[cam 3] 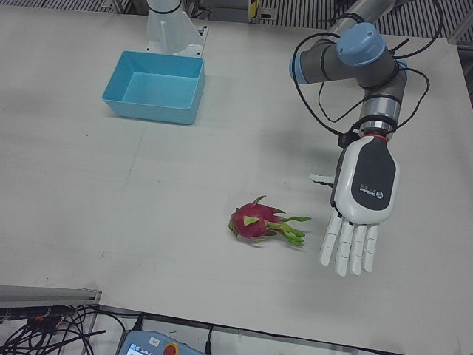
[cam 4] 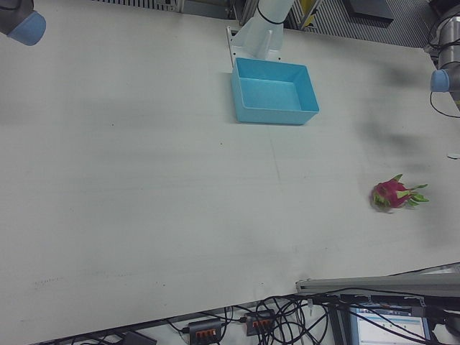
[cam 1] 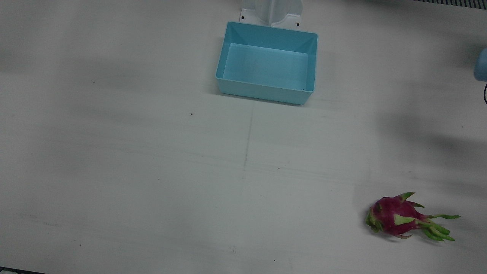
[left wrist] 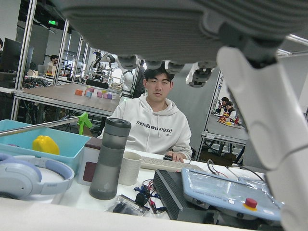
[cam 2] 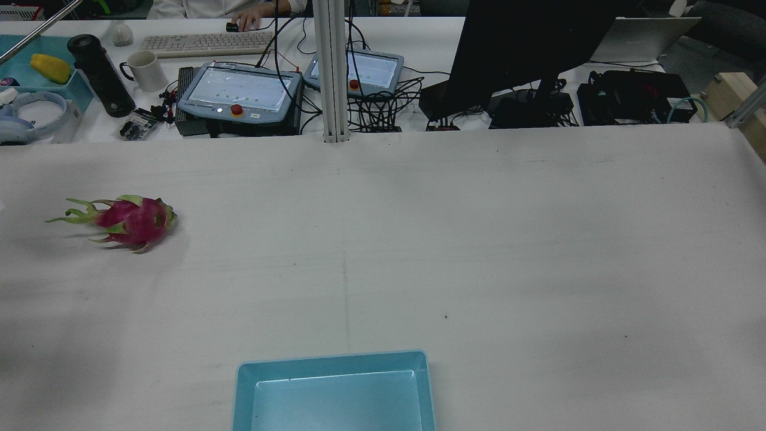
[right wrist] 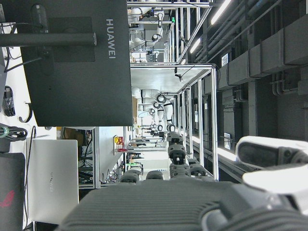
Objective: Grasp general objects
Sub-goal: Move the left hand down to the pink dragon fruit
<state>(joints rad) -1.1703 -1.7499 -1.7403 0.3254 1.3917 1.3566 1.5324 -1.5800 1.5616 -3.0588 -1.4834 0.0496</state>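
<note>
Nothing is grasped yet. In the left-front view, the blue bin (cam 3: 154, 86) sits empty at the far left of the desk (cam 3: 111, 192), the dragon fruit (cam 3: 261, 223) lies untouched nearer, and the left hand (cam 3: 358, 207) hangs just right of it, fingers spread, empty. The right hand is open and empty.

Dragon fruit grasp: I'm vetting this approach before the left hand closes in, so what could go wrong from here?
1. The dragon fruit lies on its side; being rounded, it may roll when nudged.
2. Its thin green leaf tips point toward the left hand, whose open fingers might catch only those and slip.
3. The blue bin sits far across the table, so a weak hold could fail on any carry there.
</note>
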